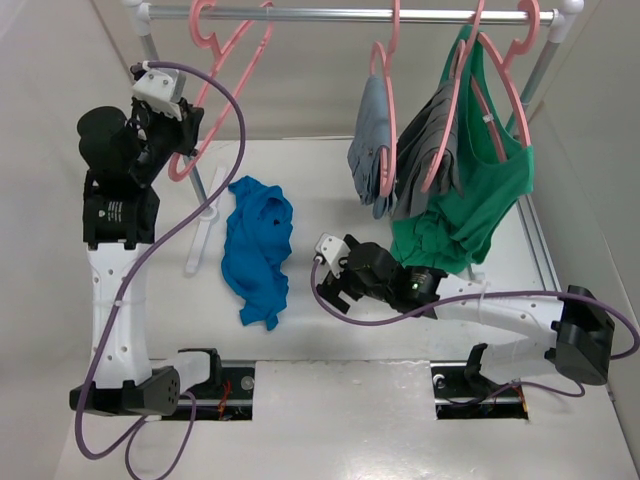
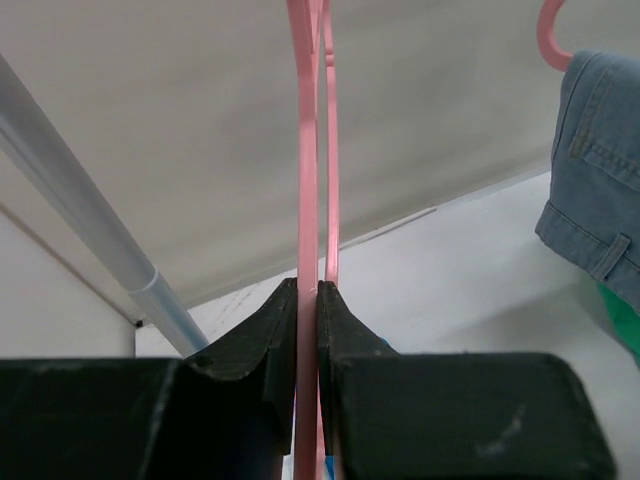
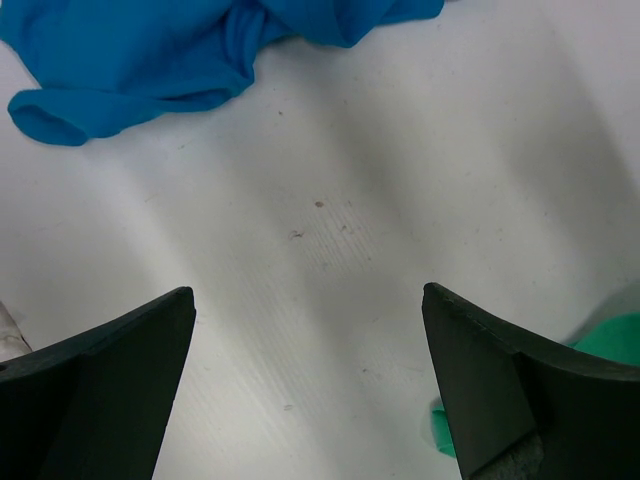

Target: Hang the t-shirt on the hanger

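The blue t-shirt (image 1: 258, 245) lies crumpled on the white table, left of centre. The pink hanger (image 1: 182, 175) hangs by its hook from the rail at the back left. My left gripper (image 1: 178, 140) is raised and shut on the hanger's lower part; in the left wrist view the fingers (image 2: 275, 330) pinch the thin pink bar (image 2: 306, 180). My right gripper (image 1: 330, 278) is open and empty, low over the table just right of the t-shirt. The right wrist view shows bare table between the fingers, with the t-shirt (image 3: 150, 50) at the top left.
A silver rail (image 1: 350, 14) crosses the back. From it hang other pink hangers with grey garments (image 1: 375, 145) and a green tank top (image 1: 485, 190), which reaches down behind my right arm. A white stand foot (image 1: 205, 228) lies left of the t-shirt.
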Tool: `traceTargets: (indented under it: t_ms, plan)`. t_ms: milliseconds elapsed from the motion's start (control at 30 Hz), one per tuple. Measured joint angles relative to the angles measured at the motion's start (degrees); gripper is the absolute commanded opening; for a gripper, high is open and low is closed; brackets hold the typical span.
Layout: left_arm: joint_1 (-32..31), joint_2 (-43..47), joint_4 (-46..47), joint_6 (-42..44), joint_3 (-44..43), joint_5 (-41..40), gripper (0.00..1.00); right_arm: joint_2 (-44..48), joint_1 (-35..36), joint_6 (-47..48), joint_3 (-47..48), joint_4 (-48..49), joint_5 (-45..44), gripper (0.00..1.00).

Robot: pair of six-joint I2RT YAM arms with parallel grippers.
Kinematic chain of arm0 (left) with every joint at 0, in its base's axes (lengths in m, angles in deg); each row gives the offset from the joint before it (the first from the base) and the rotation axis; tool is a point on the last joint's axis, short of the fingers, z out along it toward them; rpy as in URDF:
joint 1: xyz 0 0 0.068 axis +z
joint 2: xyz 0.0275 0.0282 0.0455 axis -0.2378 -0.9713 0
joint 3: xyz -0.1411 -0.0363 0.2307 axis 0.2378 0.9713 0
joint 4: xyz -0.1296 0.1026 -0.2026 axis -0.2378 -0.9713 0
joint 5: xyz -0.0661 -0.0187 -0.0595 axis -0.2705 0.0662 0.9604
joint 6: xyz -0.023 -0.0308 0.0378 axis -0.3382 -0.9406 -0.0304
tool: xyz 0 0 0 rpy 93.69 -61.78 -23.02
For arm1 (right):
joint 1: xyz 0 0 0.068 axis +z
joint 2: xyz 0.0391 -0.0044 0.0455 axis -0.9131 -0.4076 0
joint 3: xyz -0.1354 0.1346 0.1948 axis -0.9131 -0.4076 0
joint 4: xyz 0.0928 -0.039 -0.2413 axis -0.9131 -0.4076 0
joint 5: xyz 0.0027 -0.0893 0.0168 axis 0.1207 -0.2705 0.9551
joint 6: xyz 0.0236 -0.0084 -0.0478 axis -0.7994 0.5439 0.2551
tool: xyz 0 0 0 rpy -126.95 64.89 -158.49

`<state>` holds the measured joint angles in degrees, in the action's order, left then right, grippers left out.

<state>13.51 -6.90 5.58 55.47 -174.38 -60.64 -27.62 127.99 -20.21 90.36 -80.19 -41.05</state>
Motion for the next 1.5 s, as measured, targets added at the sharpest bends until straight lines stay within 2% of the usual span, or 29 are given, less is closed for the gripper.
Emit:
traceTargets:
  t_ms: [500,1000,1167,1333,1433,1500]
  plan:
    - [0.00,6.14,4.26,1.88,2.73,-0.02,0.00,0.02,-0.02,0.72,1.46,-0.61,0.04,1.00]
    - [0.00,26.80,6.99,4.31,25.99,-4.24,0.00,0.44,0.22,2.12,6.80,-3.61,-2.58,1.00]
    - [0.00,35.06,5.33,5.01,35.01,-5.20,0.00,1.20,0.68,2.60,8.83,-4.76,-2.38,1.00]
    - [0.00,44.65,1.46,9.07,45.90,-5.95,0.00,-0.98,3.10,2.34,19.82,-6.56,-2.62,1.00]
    - [0.00,46.64,-0.15,10.71,48.48,-6.88,0.00,-4.90,4.39,0.31,29.33,-4.90,-2.89,1.00]
    - [0.00,46.31,-0.37,11.52,48.85,-7.67,0.00,-7.52,4.76,-1.75,34.32,-3.63,-3.23,0.96]
